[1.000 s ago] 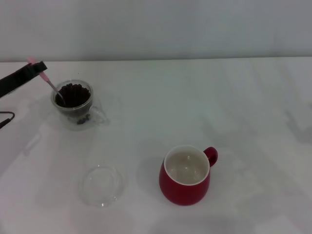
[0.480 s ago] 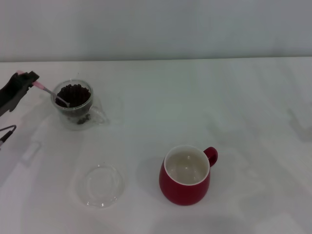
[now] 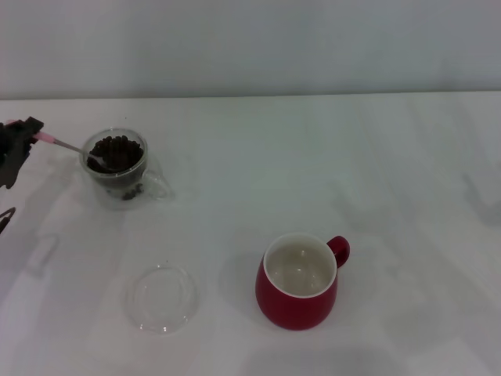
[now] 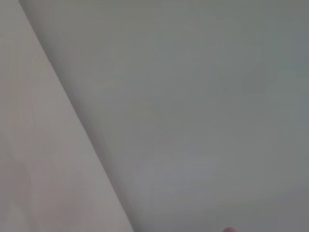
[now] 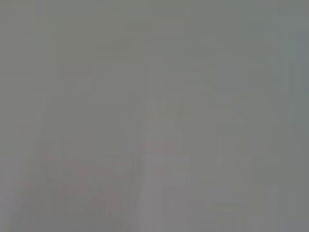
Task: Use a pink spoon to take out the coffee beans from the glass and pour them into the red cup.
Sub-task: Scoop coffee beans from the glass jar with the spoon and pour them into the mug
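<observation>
Pink spoon (image 3: 66, 146) held by handle end in closed jaws of left gripper (image 3: 23, 135) at bench (image 3: 329, 157) far-left edge, bowl dipped in coffee beans (image 3: 117, 151) inside glass (image 3: 119, 168) (red cup (image 3: 300, 282) well apart, near-centre); right gripper not seen.

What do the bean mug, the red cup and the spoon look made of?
The glass: clear glass, since the coffee beans show through its wall. The red cup: glossy glazed ceramic, probably, with a white inside. The pink spoon: shiny metal bowl; the pink handle is possibly plastic, held by the left gripper.
</observation>
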`<state>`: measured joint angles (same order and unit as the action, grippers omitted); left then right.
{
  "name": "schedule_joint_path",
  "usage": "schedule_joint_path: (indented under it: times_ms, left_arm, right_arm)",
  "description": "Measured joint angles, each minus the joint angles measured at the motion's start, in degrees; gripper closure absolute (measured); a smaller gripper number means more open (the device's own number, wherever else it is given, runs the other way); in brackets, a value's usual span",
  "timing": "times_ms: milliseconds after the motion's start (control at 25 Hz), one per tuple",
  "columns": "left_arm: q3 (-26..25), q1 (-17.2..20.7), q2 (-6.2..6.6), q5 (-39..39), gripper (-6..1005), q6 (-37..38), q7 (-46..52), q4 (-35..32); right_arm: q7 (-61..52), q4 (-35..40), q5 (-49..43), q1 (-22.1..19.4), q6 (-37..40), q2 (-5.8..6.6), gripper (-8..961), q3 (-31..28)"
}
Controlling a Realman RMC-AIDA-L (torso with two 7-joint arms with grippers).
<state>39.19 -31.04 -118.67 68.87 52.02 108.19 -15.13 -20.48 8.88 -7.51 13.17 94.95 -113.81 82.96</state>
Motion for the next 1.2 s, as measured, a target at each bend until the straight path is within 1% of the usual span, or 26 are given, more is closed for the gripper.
schedule_joint_path:
  times_ms: [320,600,880,920,960,1040,1200]
  left_arm:
    - [0.1,2.0,-0.04,-2.7,875,4.3,-1.0,-0.1]
    - [1.6,1.3,0.19,-0.4,875,8.6,-2.4,-0.9]
    - [9.0,-1.4,0.25,0.4,876,10.2,-2.4,-1.8]
    - [9.0,-1.4,0.25,0.4,876,10.2,-2.4,-1.8]
    - [11.0,-2.4,0.29,0.4,876,11.4,-2.0,-1.8]
    - [13.1,-3.5,0.28,0.5,875,12.9,-1.2,-1.8]
    - [15.9,-4.5,0.23,0.6,875,14.5,0.2,-1.7]
  right_arm:
    - [0.0,0.3,0.0,0.3,-0.8,0.22,228,0.0]
    - [0.0,0.7,-0.1,0.7,-0.8,0.2,228,0.0]
    - [0.0,0.6,-0.1,0.9,-0.8,0.04,228,0.0]
    - [0.0,0.6,-0.1,0.8,-0.8,-0.01,228,0.0]
    - [0.0,0.5,-0.1,0.8,-0.8,-0.05,228,0.0]
    - [0.0,0.3,-0.1,0.8,-0.8,-0.1,228,0.1]
    - [0.0,0.2,0.0,0.4,-0.7,-0.33,228,0.0]
